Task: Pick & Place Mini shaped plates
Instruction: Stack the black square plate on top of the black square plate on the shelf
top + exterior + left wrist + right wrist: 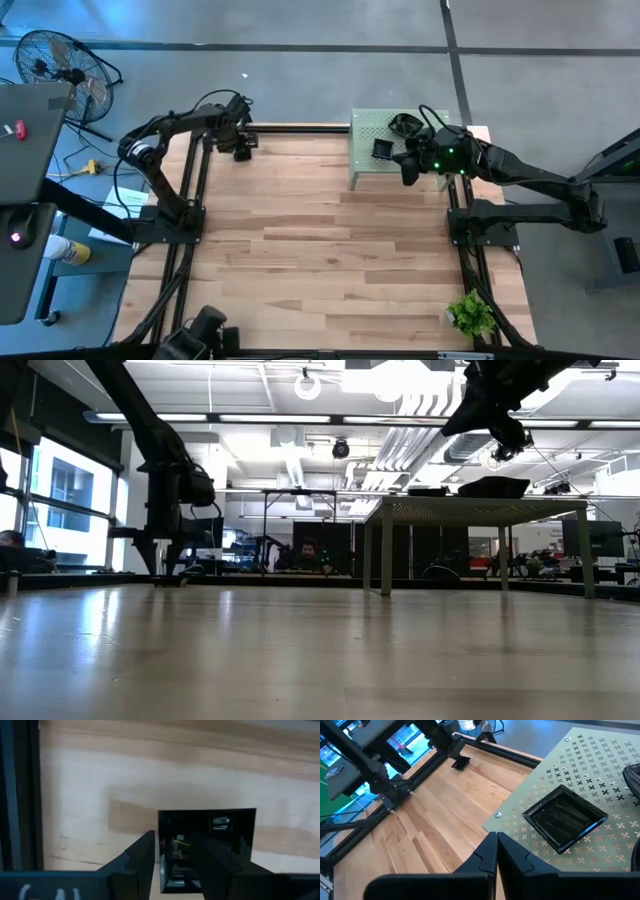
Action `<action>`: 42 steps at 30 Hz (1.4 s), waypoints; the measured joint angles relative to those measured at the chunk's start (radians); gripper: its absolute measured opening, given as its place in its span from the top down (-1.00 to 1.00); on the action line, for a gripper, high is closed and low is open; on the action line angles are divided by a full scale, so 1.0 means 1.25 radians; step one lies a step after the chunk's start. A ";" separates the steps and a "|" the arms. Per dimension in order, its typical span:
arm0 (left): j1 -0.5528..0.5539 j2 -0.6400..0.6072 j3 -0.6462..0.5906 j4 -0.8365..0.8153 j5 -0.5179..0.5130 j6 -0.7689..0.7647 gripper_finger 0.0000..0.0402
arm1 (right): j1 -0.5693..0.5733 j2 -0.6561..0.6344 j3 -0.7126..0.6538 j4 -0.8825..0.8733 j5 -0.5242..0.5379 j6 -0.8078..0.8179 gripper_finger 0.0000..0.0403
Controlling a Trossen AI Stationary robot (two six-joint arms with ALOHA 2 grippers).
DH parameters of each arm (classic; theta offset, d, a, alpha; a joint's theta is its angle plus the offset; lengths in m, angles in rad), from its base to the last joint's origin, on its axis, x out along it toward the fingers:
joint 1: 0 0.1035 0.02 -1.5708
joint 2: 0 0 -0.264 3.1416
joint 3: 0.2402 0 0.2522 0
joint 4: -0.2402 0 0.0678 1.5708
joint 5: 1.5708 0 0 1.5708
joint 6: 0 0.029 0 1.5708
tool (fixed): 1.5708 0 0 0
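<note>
Left end effector (243,150) at 11 o'clock on the surface (320,260), fingers parted just above a square black plate (207,845) lying flat: looks like a grasp, about to close. Right end effector (496,851) at 1 o'clock, fingers pressed together, empty, above the green stand (600,780) beside another square plate (565,817). Next, likely: the left closes on its plate and lifts it.

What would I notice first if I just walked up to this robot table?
Probably the pale green stand with holes at the table's far edge, with a shiny black square plate on top. The right gripper hovers shut beside it, and the left gripper sits open around another black plate on the wood.
</note>
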 joint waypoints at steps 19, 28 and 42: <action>0.000 0.020 0.015 -0.029 0.069 0.074 0.94 | 0.000 0.000 0.000 0.002 -0.012 -0.022 0.99; 0.000 -0.028 0.015 -0.012 0.138 0.107 0.99 | 0.000 0.000 0.000 0.003 -0.031 -0.020 0.99; -0.283 -0.244 0.015 0.007 0.259 0.019 1.00 | 0.000 0.000 0.001 0.027 -0.067 -0.016 0.99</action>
